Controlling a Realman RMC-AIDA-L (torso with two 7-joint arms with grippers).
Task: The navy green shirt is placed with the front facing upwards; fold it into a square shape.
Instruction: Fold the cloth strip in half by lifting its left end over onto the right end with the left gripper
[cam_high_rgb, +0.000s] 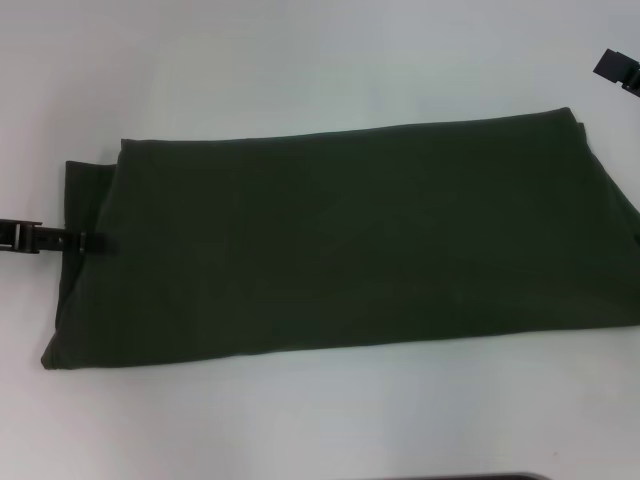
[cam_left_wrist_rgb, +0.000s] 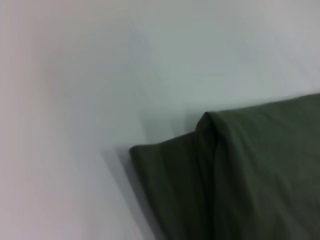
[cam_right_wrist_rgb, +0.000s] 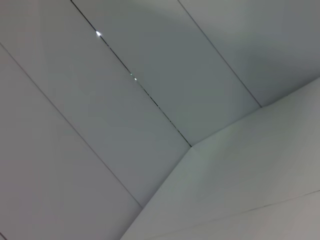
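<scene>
At the shirt's left end, the left gripper (cam_high_rgb: 95, 241) lies low with its tips right at the cloth edge; I cannot tell if they pinch the cloth or only touch it. The shirt (cam_high_rgb: 340, 240) is a long folded strip across the white table (cam_high_rgb: 300, 60), plain side up, one layer poking out at that end. If only the top layer gets caught, I think the strip could slide apart and fold crooked. The right gripper (cam_high_rgb: 617, 70) waits far off by the back corner; its jaws are hidden too
</scene>
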